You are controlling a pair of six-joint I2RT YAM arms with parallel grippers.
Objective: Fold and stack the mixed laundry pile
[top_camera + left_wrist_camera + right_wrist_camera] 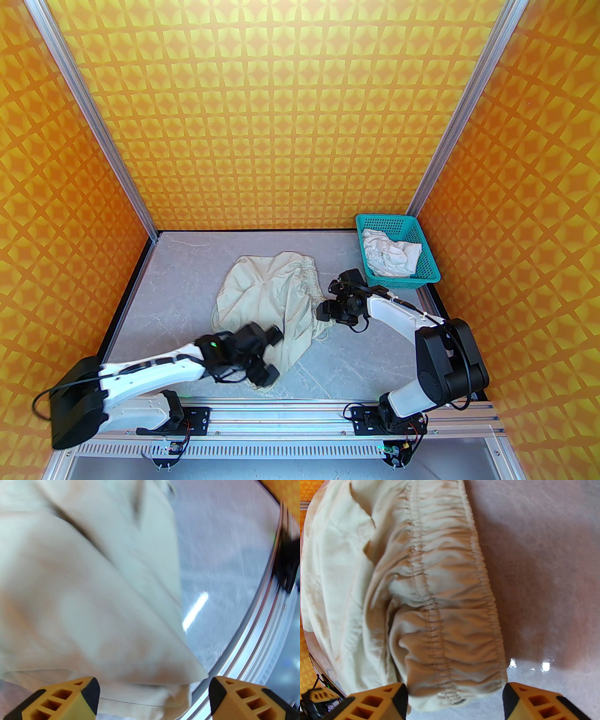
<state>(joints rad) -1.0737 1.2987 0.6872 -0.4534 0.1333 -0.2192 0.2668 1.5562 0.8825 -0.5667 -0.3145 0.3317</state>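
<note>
Left gripper [153, 698]: jaws stood wide with nothing clamped. A near corner of the beige-cream garment [82, 585] lay in the gap between its yellow fingers [70, 698].

Right gripper [454, 700]: jaws were parted and straddled the end of the gathered elastic band [450, 597]. Whether they touched it could not be told.

Beige-cream garment: lay spread and rumpled mid-table [187, 262], band side toward the right arm and near hem under the left gripper.

White shirt [389, 255]: lay crumpled inside the teal mesh basket [429, 274] at the far right corner, well apart from the garment.
</note>
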